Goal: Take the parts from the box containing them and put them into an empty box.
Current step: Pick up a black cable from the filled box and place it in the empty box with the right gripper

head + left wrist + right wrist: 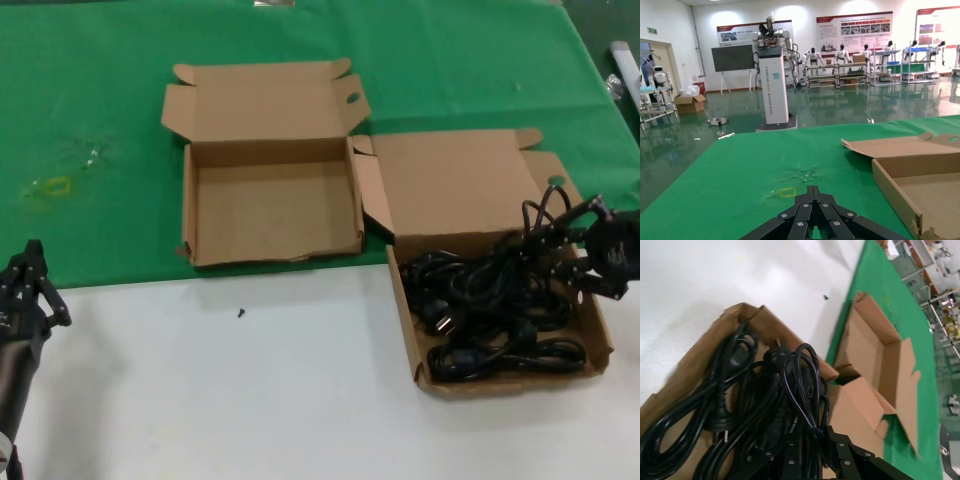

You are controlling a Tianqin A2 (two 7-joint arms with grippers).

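Two open cardboard boxes sit on the table where the green cloth [100, 90] meets the bare white tabletop [250, 400]. The box containing them [590, 330], at the lower right of the head view, is heaped with black power cables [490, 300], coiled and tangled, a plug showing near its left wall. Its lid stands open behind it, up toward the centre right of the frame. The right gripper [560, 245] is over the right half of that box, its fingers clamped on a bundle of the cables; a few loops arch above the fingers at the right edge of the frame, and in the right wrist view the strands [805, 385] run straight down into the fingers at the bottom of that picture. The empty box [270, 200] lies in the upper centre of the head view, just beside the full one, the two nearly touching at their near corners, its lid folded back onto the green cloth. The left gripper [35, 285] rests at the lower left edge of the frame, well apart from both boxes, fingers drawn together. A small dark speck [241, 313] lies on the white surface just in front of the empty box.
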